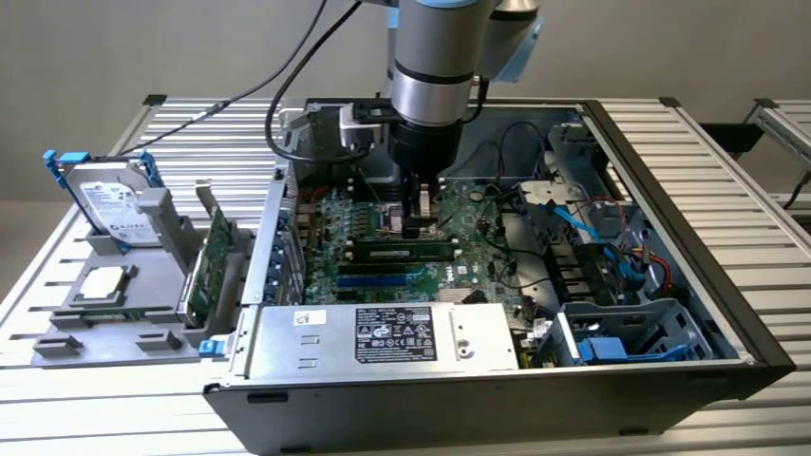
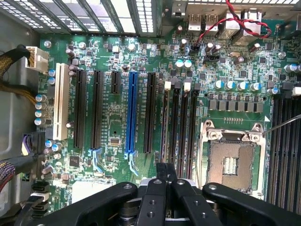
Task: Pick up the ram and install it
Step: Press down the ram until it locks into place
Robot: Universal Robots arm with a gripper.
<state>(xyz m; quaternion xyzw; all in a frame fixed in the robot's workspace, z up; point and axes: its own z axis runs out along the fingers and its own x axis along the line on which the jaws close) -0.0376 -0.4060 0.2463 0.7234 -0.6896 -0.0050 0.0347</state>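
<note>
Green ram [image 1: 403, 252] looks seated on the motherboard [image 1: 345, 220]; gripper [image 1: 420, 224], jaws closed, hovers just beside it: I'd press straight down, evenly.

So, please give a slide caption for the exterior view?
Robot arm inside an open computer case, shut hand just by the ram stick.

Beneath me a slatted aluminium table [image 1: 747, 161] carries an open computer case [image 1: 507, 413] and, just beside it, a grey parts rack [image 1: 114, 328].
</note>
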